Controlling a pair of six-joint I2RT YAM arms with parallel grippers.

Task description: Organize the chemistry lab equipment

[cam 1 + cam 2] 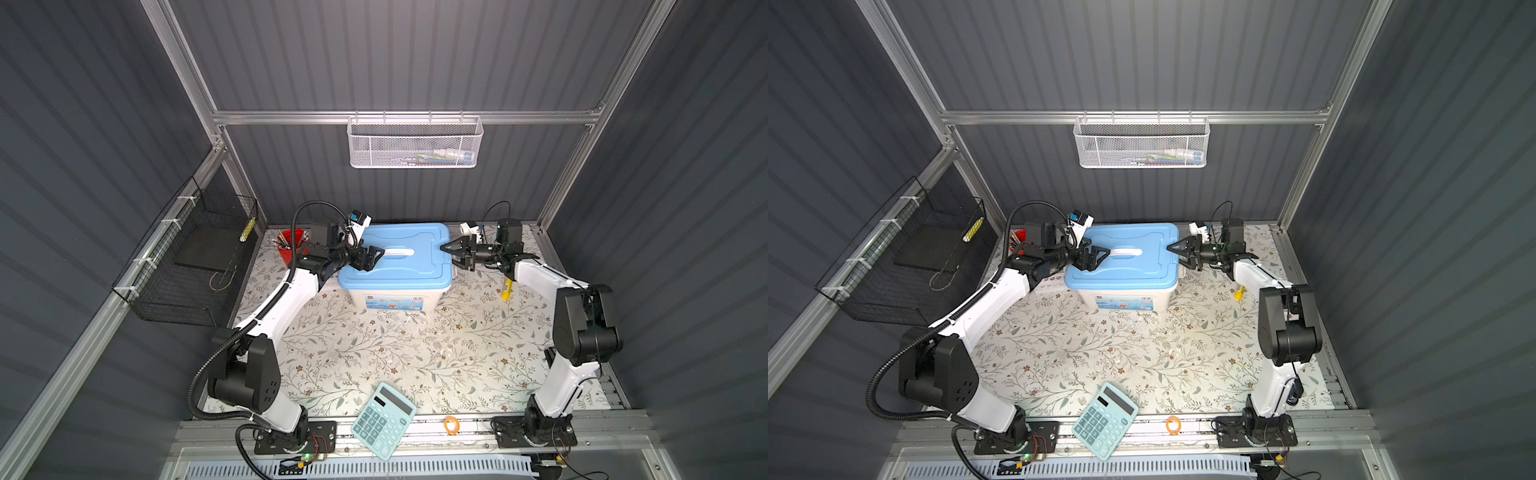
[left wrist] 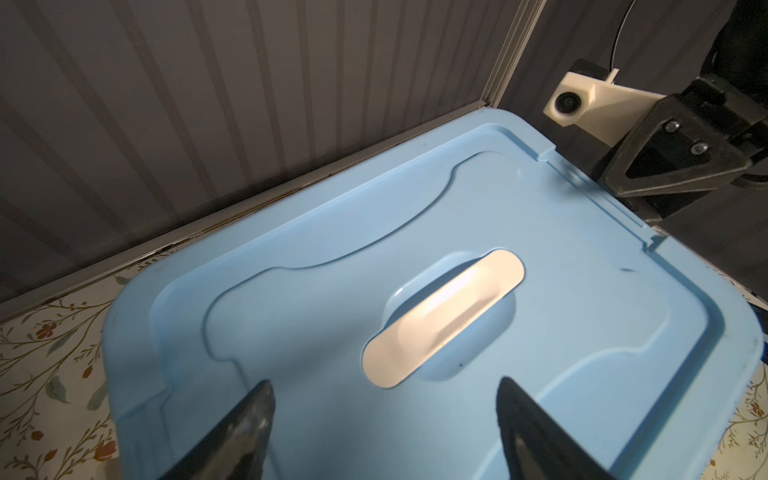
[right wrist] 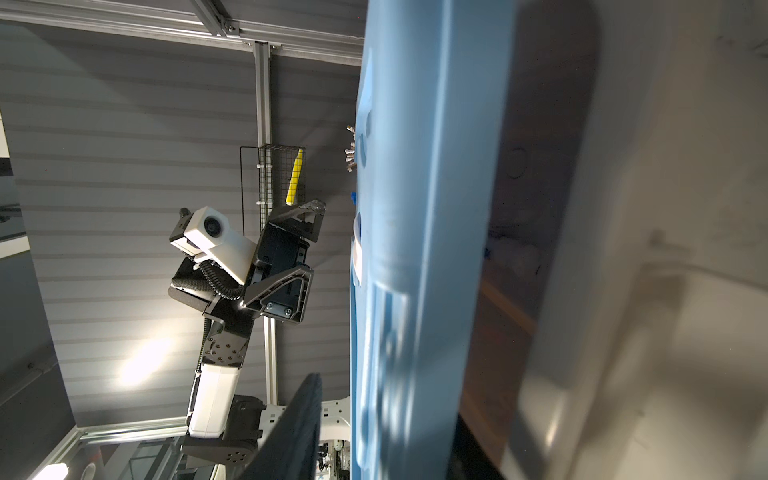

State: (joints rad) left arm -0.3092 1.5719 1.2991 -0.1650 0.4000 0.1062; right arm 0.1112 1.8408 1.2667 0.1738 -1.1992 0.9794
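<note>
Evidently little is left to do. No beaker, flask, test tube or cylinder can be made out on the floral-patterned table mat (image 1: 374, 357) in both top views; the chemistry lab equipment is judged to be stowed inside the white plastic storage box (image 1: 390, 301) at the back, though its contents are hidden by the light-blue lid (image 1: 411, 270) laid on it. The left gripper (image 1: 372, 258) is held over the lid beside the white oval handle (image 2: 442, 318), jaws spread wide and empty; the right gripper (image 1: 451, 256) is set at the lid's right edge, jaws partly parted, a gap seen beside the rim, nothing clamped. Whether the lid is fully snapped down cannot be told; pressing it shut is judged the remaining step.
</note>
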